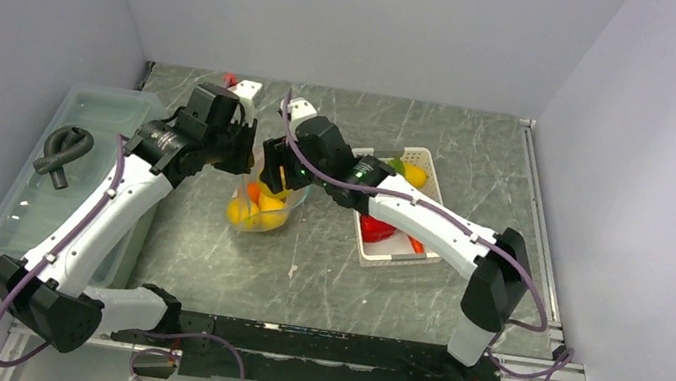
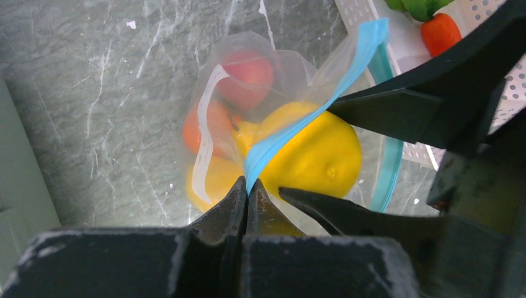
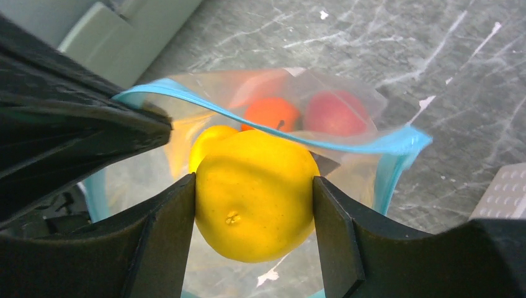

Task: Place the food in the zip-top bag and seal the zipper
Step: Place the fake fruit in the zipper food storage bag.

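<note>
The right hand (image 3: 253, 189) grips a yellow round toy fruit (image 3: 251, 214) between its fingers at the open mouth of the clear floppy plastic bag (image 3: 360, 99). The left hand (image 2: 247, 186), pressed together, pinches the bag's teal-blue zipper strip (image 2: 322, 93) above the grey table (image 1: 381, 278).

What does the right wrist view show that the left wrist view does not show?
Right wrist only: a head-on look at the yellow fruit. Left wrist only: a carrot and green leafy piece beyond. Both: the right gripper pressing both sides of that fruit, the left gripper shut on the zipper, and the zip-top bag holding an orange fruit and a red fruit.
</note>
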